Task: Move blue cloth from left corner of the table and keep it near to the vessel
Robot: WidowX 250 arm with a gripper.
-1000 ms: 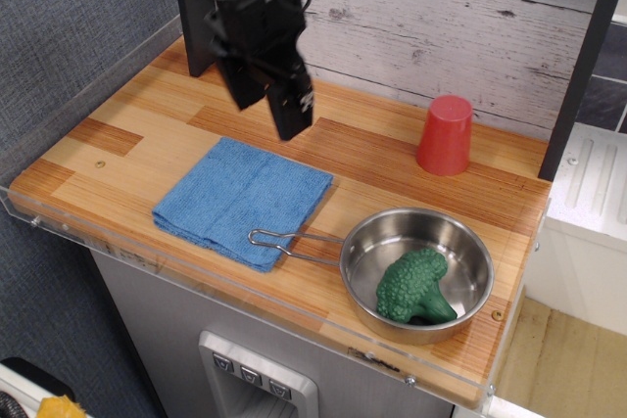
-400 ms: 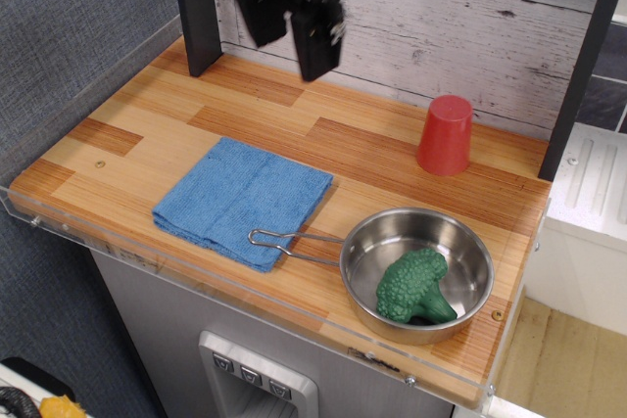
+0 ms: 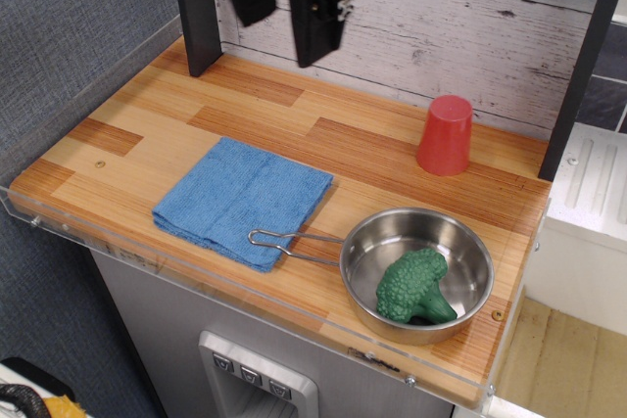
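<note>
The cloth [image 3: 243, 201] lies flat on the tabletop [image 3: 382, 159], just left of the pan [image 3: 416, 271]. The pan's wire handle rests on the cloth's near right corner. A green broccoli [image 3: 414, 288] sits in the pan. A red cup [image 3: 446, 135] stands behind the pan. The claw [image 3: 284, 22] hangs high above, behind the cloth, spread apart and holding nothing.

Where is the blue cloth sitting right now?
The blue cloth lies flat on the table, left of centre near the front edge; the vessel's wire handle overlaps its right corner.
</note>
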